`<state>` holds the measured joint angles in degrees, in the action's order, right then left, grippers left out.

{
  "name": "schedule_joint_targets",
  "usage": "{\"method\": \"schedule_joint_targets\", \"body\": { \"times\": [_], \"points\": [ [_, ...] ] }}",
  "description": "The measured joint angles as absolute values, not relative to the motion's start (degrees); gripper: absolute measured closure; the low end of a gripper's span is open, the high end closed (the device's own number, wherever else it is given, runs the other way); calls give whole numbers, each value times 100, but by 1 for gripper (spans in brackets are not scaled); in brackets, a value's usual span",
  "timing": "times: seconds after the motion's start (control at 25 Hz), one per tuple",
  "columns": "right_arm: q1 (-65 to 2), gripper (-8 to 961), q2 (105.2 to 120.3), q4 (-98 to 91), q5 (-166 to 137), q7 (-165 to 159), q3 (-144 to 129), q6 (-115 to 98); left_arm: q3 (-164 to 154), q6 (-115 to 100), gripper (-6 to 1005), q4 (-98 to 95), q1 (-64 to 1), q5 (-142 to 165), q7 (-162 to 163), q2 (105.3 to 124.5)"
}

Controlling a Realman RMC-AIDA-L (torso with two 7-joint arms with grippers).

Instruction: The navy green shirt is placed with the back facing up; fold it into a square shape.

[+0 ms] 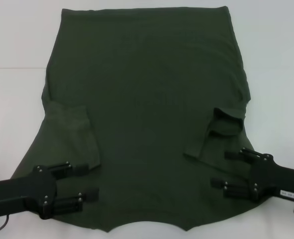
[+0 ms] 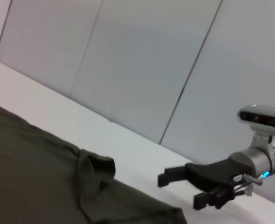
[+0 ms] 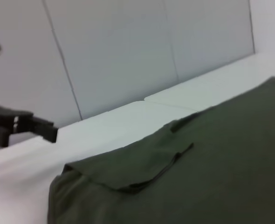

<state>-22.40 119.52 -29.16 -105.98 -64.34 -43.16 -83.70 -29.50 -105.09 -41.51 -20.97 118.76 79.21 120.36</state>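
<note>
**Item: navy green shirt, both sleeves turned in, on white table**

Surroundings. You have a white table under the whole garment, with pale bare surface showing on both sides and at the far edge. Behind it, in both wrist views, stands a light grey panelled wall with thin dark seams. Nothing else lies on the table. The only things over the cloth are your two arms, each reaching in from its own side at the near end.

Left gripper: over the near left part of the shirt, fingers pointing inward, jaws apart, nothing between them.

Right gripper: over the near right part, just below the folded sleeve, fingers pointing inward, jaws apart and empty. You also see it in the left wrist view, held above the table.

Navy green shirt: dark olive, matte, plain, spread flat across the table centre. The straight hem lies at the far end. The left sleeve is folded flat onto the body. The right sleeve is folded in too, its cuff bunched and gaping. Light creases run across the back.
</note>
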Motion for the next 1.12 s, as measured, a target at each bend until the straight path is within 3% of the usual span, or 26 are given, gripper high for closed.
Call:
{"method": "schedule_joint_targets", "body": {
  "times": [0.52, 0.76, 0.96, 1.12],
  "points": [
    [-1804, 8, 11878, -3060, -10617, -5429, -4172, -8769, -2923, -10244, 241, -4556, -1988, 12012, 8489, 12036],
    [-1702, 9, 11814, -3157, -10618, -5423, -4125, -8966, -2991, -10323, 248, -5032, -2057, 12213, 11299, 11768],
    [-1682, 10, 11835, -3239, -10617, -5421, -4123, -9000, -2959, -10127, 252, -5117, -2139, 12603, 13272, 11412],
    [-1696, 11, 11854, -3246, -10618, -5419, -4150, -9009, -2979, -9787, 255, -5405, -2236, 13237, 14230, 11277]
  ]
}}
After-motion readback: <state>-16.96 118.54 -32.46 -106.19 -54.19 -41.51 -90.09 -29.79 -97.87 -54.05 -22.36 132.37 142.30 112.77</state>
